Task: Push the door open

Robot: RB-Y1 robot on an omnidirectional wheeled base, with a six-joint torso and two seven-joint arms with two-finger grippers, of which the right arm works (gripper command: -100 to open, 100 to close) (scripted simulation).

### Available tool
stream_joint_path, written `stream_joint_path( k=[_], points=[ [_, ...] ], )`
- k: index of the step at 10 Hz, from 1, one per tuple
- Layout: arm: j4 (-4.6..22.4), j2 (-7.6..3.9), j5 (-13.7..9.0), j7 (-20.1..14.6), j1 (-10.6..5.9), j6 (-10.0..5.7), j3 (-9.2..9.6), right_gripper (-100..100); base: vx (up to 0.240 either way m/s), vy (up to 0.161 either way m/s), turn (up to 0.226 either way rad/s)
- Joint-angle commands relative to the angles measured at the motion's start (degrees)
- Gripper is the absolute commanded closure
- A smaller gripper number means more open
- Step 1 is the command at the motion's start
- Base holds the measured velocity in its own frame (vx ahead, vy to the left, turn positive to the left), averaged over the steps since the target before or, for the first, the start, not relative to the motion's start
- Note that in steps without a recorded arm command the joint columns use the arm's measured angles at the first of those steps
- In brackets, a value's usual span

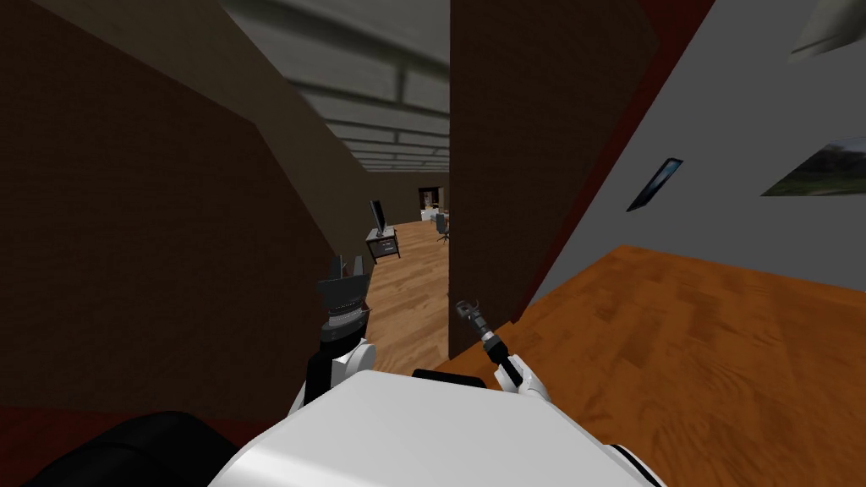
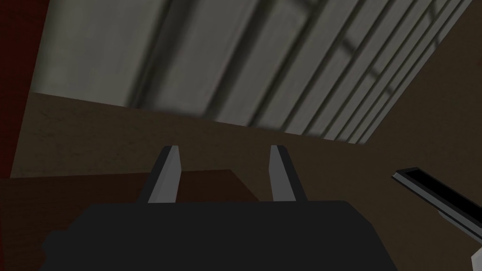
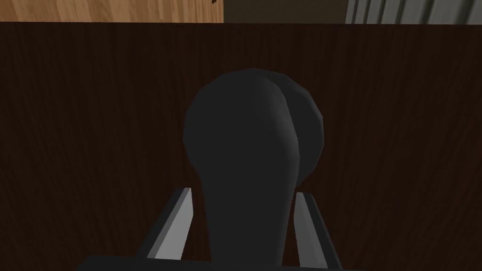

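Observation:
The dark brown door stands ajar just right of centre in the head view, its edge turned toward me. My right gripper is at the door's face near that edge. In the right wrist view a dark rounded door handle juts from the door, and the right gripper is open with one finger on each side of the handle's neck and a thin gap at each. My left gripper is raised left of the doorway. It is open with nothing between its fingers.
A brown wall runs close along my left. Through the gap a wood-floored hallway leads away, with a small table and monitor at its left side. On the right are a grey wall with pictures and wood floor.

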Motion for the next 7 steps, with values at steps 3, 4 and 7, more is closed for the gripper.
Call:
stream_joint_path(
  k=[3, 4, 7],
  points=[
    [0.0, -0.03, 0.0, 0.0, 0.05, -0.01, 0.0, 100, -0.017, -0.014, 0.013],
    [0.0, -0.03, 0.0, 0.0, 0.05, -0.01, 0.0, 100, 0.0, 0.0, 0.0],
    [0.0, 0.04, -1.0, 0.9, -0.39, 0.56, -1.15, 100, 0.096, 0.042, -0.02]
  ],
)
